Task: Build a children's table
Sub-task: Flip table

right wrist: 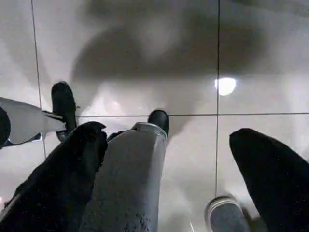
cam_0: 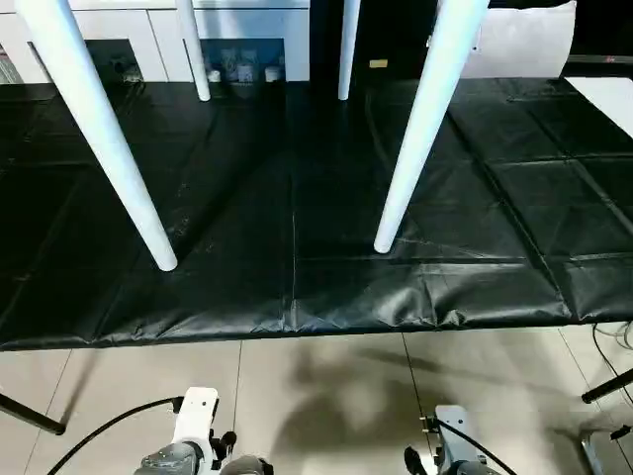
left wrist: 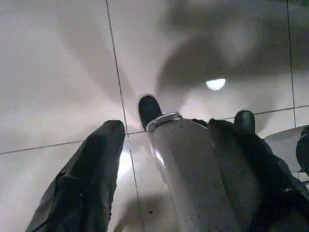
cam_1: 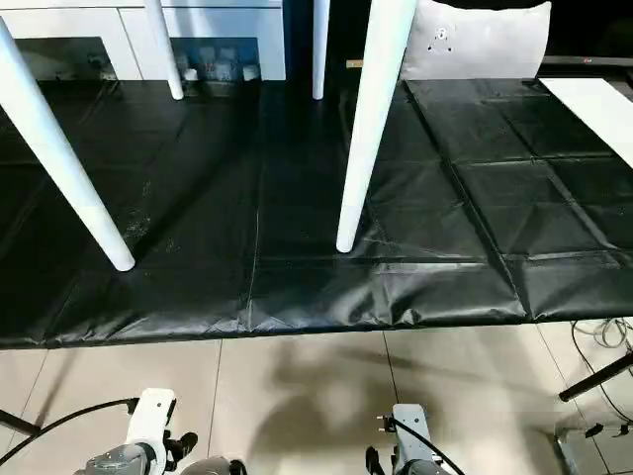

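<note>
While the children's table (cam_0: 420, 129) is standing upright on the black mat (cam_0: 297, 287), all four legs seated, the left gripper (left wrist: 164, 145) and right gripper (right wrist: 178, 154) are hanging open and empty over the floor tiles (cam_0: 326, 396), so further pushing looks unnecessary.

the two head views look forward and steeply down from above, over the pale tiled floor (cam_0: 326, 396) onto the black mat (cam_0: 297, 198) and as far as the white cabinet (cam_0: 247, 30) at the far edge. set slightly apart, they share almost the whole scene, the table legs (cam_0: 420, 129) included. each wrist view sits low and close, facing down along its own black fingers (left wrist: 91, 174) at the floor tiles (right wrist: 159, 43).
</note>
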Tool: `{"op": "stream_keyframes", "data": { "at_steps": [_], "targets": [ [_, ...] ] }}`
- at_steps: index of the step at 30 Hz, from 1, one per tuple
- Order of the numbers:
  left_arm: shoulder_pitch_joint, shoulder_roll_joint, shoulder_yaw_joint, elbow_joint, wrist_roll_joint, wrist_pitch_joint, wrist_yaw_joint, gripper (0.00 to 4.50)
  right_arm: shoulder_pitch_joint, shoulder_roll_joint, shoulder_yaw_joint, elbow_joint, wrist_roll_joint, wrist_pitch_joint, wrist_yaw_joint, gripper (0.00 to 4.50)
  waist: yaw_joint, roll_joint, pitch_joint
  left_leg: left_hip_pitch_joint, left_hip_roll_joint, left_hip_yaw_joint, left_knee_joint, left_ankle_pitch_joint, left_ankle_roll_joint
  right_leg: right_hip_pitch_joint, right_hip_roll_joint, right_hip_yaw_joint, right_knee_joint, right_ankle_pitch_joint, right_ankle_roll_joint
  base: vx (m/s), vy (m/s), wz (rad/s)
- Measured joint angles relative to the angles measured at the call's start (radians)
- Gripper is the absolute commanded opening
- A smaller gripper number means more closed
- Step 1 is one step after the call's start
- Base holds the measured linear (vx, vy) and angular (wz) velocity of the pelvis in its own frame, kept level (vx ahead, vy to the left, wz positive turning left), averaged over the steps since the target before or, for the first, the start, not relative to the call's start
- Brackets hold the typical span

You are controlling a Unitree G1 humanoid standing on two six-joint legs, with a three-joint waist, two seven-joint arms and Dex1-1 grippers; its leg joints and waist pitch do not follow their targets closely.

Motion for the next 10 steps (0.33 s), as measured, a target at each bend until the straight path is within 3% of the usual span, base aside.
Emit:
{"op": "stream_keyframes", "data": {
  "at_steps": [10],
  "targets": [
    [0.000, 0.000, 0.000, 0.000, 0.000, 0.000, 0.000, 3.11, 0.000, 0.000, 0.000, 0.000, 0.000, 0.000, 0.000, 4.50, 0.000, 0.000, 0.000, 0.000, 0.000, 0.001, 0.000, 0.000, 0.000, 0.000, 0.000, 0.000, 0.000, 0.000, 0.000, 0.000, 0.000, 0.00]
  ]
}}
